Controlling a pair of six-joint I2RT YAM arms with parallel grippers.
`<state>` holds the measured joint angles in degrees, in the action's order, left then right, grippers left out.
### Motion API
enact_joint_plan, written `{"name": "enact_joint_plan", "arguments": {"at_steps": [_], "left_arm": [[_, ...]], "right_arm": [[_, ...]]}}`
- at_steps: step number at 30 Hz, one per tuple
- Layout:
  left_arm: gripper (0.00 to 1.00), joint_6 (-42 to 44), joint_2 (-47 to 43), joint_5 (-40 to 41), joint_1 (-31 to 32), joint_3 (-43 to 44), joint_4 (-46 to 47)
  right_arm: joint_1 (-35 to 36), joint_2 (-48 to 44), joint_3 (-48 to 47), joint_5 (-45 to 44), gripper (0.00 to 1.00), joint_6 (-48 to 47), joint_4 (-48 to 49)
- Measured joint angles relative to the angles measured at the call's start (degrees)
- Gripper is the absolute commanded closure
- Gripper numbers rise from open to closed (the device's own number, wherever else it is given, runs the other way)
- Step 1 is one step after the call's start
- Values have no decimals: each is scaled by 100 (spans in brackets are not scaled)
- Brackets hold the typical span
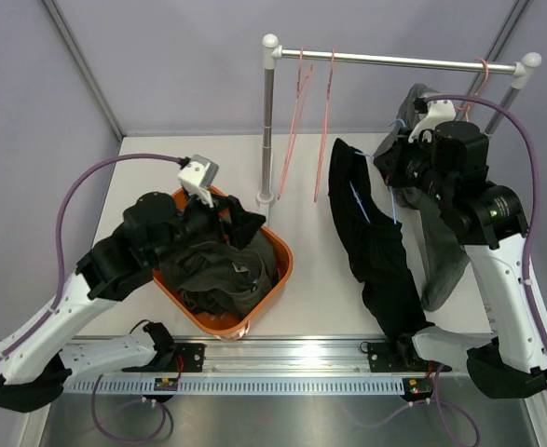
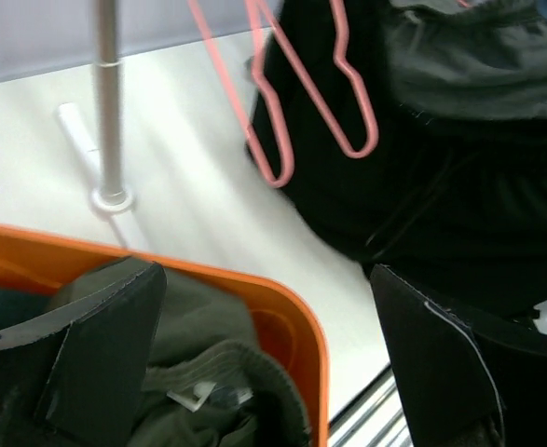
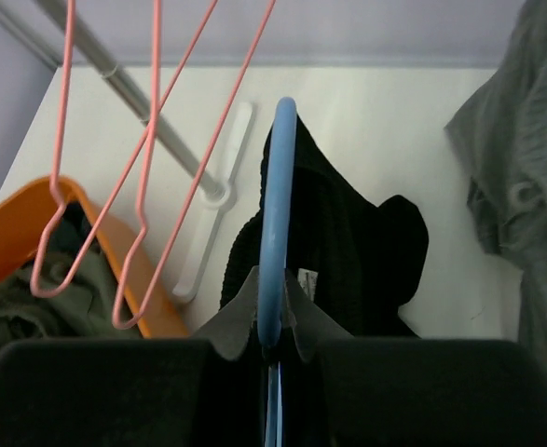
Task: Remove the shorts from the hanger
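My right gripper [image 1: 389, 158] is shut on a blue hanger [image 3: 279, 186] that carries black shorts [image 1: 377, 256]. The shorts hang from it down toward the table's front edge, and they also show in the right wrist view [image 3: 352, 242]. My right gripper [image 3: 273, 321] pinches the hanger's bar between both fingers. Grey shorts [image 1: 443, 256] hang behind the right arm at the rail's right end. My left gripper [image 1: 236, 222] is open and empty over the orange basket [image 1: 280, 250], which holds dark olive shorts [image 1: 215, 275]. In the left wrist view my left gripper [image 2: 264, 372] sits high above the olive shorts [image 2: 198, 335].
A white rack with a rail [image 1: 403, 62] and a pole [image 1: 268, 130] stands at the back. Two empty pink hangers [image 1: 296, 121] hang on the rail, and they also show in the left wrist view [image 2: 348, 102]. The rack's foot [image 2: 112, 197] rests on the white table.
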<state>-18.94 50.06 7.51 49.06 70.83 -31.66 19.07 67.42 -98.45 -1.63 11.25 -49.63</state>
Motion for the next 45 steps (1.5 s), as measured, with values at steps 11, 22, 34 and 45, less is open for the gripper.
{"name": "enact_joint_plan", "arguments": {"at_steps": [11, 22, 34, 45], "left_arm": [[4, 208, 1543, 393, 1904, 1311, 251], [5, 337, 2809, 632, 2291, 1755, 909], [6, 697, 3668, 678, 2297, 2020, 1716], [14, 719, 4129, 874, 1725, 2074, 1799]], "right_arm": [[682, -769, 896, -133, 100, 293, -227], [868, -1123, 1036, -66, 100, 376, -297], [879, -1250, 1036, -70, 100, 367, -433], [879, -1316, 1029, -79, 100, 352, -577]]}}
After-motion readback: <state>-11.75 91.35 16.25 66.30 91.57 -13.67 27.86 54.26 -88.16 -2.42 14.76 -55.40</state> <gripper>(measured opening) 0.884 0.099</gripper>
